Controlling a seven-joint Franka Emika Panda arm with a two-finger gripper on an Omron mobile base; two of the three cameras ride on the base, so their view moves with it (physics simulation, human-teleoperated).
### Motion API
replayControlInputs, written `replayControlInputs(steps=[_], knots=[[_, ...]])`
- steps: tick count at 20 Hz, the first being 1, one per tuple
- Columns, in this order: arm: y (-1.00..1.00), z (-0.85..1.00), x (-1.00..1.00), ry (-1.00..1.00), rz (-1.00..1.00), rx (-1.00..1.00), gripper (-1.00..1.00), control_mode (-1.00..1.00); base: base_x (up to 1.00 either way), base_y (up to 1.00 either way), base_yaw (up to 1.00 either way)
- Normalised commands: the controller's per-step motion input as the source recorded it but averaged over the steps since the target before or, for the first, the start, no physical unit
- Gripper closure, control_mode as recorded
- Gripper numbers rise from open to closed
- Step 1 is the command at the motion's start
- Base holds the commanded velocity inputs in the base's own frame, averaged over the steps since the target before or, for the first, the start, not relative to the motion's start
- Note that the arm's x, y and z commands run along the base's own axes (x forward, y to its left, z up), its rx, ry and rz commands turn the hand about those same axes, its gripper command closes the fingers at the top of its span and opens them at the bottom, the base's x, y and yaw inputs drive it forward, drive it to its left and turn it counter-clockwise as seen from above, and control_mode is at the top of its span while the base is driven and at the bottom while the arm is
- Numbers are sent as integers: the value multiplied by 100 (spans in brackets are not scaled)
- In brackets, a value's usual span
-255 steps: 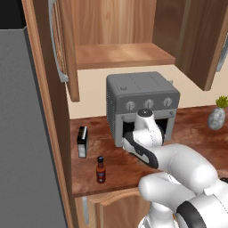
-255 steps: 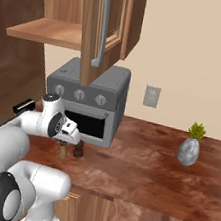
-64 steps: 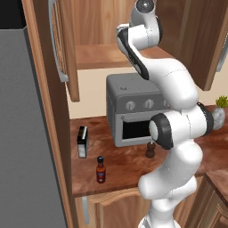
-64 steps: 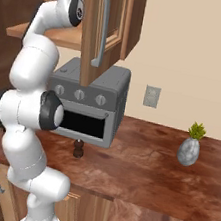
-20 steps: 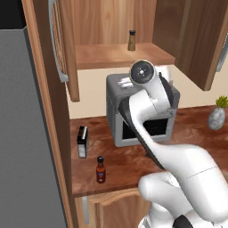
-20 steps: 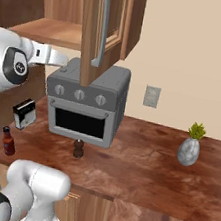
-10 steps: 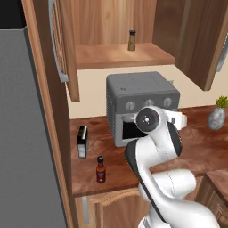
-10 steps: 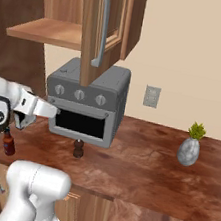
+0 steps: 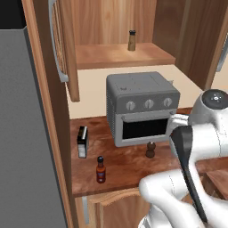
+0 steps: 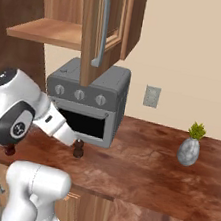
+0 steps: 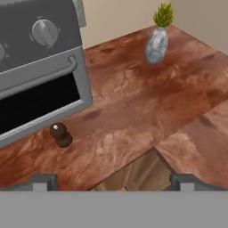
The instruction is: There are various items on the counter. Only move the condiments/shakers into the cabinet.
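Observation:
The tan shaker (image 9: 132, 40) stands on the shelf (image 9: 120, 55) of the open upper cabinet. On the counter (image 9: 124, 164), the dark pepper mill (image 9: 151, 149) (image 10: 78, 149) (image 11: 60, 134) stands just before the toaster oven's door. The red sauce bottle (image 9: 101, 169) is near the counter's front left edge, with the black-and-white box (image 9: 82, 141) behind it. My gripper (image 11: 113, 182) is open and empty, above and to the right of the mill. Its fingertips (image 11: 42, 181) are spread wide. In the right base view the hand (image 10: 61, 127) points down at the mill.
The grey toaster oven (image 9: 142, 107) (image 10: 85, 103) (image 11: 35, 67) sits under the cabinet. The cabinet doors with long grey handles (image 9: 55, 44) (image 10: 103, 25) hang open. A grey vase with a plant (image 10: 189, 150) (image 11: 156, 44) stands far right. A fridge side (image 9: 22, 133) walls the left.
The arm has swung down from the cabinet to counter height in front of the toaster oven. The tan shaker stays alone on the shelf.

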Motion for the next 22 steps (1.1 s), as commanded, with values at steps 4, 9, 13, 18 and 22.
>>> replayControlInputs(steps=[4,9,13,18,22], knots=[[-92,-41,-85,1,45,23,-100,-100,0,0,0],[-78,-32,-62,-2,58,12,-100,-100,0,0,0],[-54,-12,-1,-13,59,18,-100,-100,0,0,0],[-9,-5,66,-14,50,22,-100,-100,0,0,0],[6,-18,83,-12,39,24,-100,-100,0,0,0]])
